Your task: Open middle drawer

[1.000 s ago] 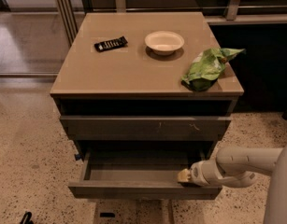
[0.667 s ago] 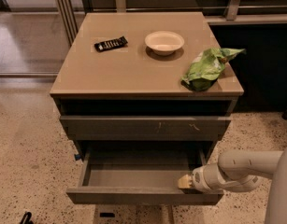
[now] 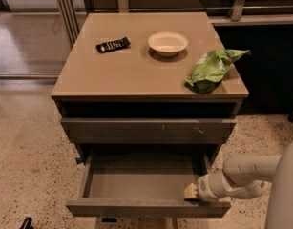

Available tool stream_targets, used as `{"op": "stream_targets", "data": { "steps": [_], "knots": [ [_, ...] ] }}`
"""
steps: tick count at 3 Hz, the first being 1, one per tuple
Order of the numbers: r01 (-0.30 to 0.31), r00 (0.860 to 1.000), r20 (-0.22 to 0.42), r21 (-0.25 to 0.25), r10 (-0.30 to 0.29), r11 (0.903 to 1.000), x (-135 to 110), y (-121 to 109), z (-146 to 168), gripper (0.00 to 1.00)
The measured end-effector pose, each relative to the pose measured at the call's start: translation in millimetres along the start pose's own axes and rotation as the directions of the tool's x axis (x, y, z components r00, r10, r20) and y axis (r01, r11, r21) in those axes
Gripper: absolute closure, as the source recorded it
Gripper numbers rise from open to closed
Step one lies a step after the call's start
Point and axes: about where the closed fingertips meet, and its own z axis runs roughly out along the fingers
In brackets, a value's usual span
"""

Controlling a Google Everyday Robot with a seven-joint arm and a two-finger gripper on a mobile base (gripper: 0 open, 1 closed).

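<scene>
The middle drawer point(image 3: 136, 178) of the cabinet stands pulled well out toward me, showing a shallow grey empty inside; its plain dark front point(image 3: 146, 208) is at the bottom of the view. My gripper point(image 3: 191, 192) comes in from the right on a white arm and sits at the drawer's front right corner, just inside the front panel, touching or nearly touching it. The drawer above point(image 3: 148, 129), with pale scratch marks on its front, is closed.
On the tan cabinet top point(image 3: 136, 75) lie a black remote-like bar point(image 3: 113, 45), a white bowl point(image 3: 167, 43) and a green chip bag point(image 3: 210, 70). Speckled floor surrounds the cabinet. A glass partition stands at the back left.
The middle drawer has slid further out toward me, and my gripper has moved with its front edge, down and toward the camera.
</scene>
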Motion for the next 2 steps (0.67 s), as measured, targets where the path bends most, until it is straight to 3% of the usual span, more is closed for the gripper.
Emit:
{"op": "stream_targets", "data": {
  "steps": [1, 2],
  "knots": [
    [0.000, 1.000, 0.000, 0.000, 0.000, 1.0000, -0.5, 0.0, -0.2, 1.00],
    [0.064, 0.996, 0.057, 0.044, -0.066, 0.9970, -22.1, 10.5, -15.4, 1.00]
  ]
}}
